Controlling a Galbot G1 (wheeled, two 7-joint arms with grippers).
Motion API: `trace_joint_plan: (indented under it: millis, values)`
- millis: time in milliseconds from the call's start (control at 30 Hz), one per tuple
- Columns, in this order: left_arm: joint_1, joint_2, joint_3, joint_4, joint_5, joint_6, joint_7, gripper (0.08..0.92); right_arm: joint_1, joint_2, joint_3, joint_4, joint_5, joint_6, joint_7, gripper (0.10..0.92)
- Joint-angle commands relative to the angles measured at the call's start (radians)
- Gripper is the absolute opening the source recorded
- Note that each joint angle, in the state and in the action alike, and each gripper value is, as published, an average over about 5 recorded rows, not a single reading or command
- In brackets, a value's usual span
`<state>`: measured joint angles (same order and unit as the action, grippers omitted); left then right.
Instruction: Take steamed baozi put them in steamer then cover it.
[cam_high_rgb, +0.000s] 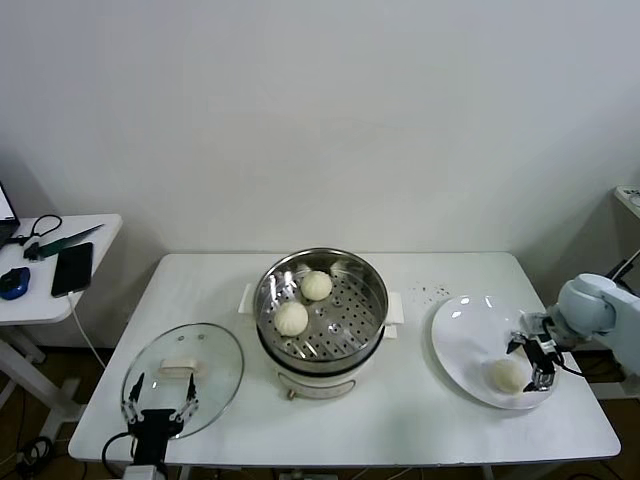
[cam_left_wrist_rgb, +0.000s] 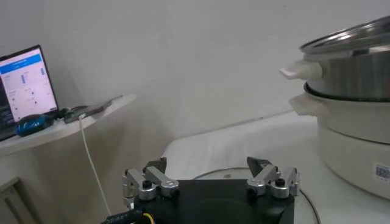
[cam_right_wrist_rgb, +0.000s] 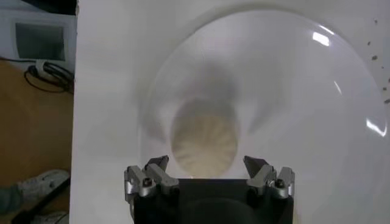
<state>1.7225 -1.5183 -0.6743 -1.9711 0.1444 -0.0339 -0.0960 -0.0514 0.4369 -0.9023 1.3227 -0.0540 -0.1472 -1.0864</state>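
**Two Buns In, One Bun Waiting**

A white desk (cam_high_rgb: 400, 420) holds three big things in a row. In the middle sits the steamer (cam_high_rgb: 321, 310), a shiny metal pot on a white base. Its floor is full of little holes. Two steamed baozi lie inside it. One bun (cam_high_rgb: 316, 285) is near the back, and the other bun (cam_high_rgb: 291, 318) is just beside it, closer to the front.

On the robot's right side is a flat white plate (cam_high_rgb: 465, 335). One more bun (cam_high_rgb: 507, 375) lies on the plate, near its front edge. The right hand (cam_high_rgb: 535, 362) is over the plate, right next to this bun. Its fingers are spread wide apart and hold nothing. In the right wrist view the bun (cam_right_wrist_rgb: 203, 138) lies just ahead of the open fingers (cam_right_wrist_rgb: 149, 178), not between them.

On the robot's left side, a round glass lid (cam_high_rgb: 184, 378) with a white handle lies flat on the desk. The left hand (cam_high_rgb: 158, 400) waits at the near edge of the lid. Its fingers are open too, and it holds nothing.

A small side table (cam_high_rgb: 50, 290) stands off to the left with a phone (cam_high_rgb: 72, 268) on it.
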Motion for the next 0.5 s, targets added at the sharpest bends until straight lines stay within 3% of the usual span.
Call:
trace_joint_plan:
  millis: [33,300,500]
  values:
    - [-0.003,0.0,-0.002,0.005,0.002,0.001,-0.001,0.823,-0.031,0.039,0.012,-0.027,-0.023,0.004,-0.002,0.823]
    - [-0.015,0.004,-0.005,0.006,0.003,0.007,-0.001,0.823,-0.018,0.054,-0.01,-0.031,-0.021,0.004,-0.005,0.813]
    - [-0.032,0.008,-0.013,0.005,0.001,0.017,-0.001,0.823,-0.012,0.047,-0.016,-0.031,-0.016,0.008,-0.013,0.731]
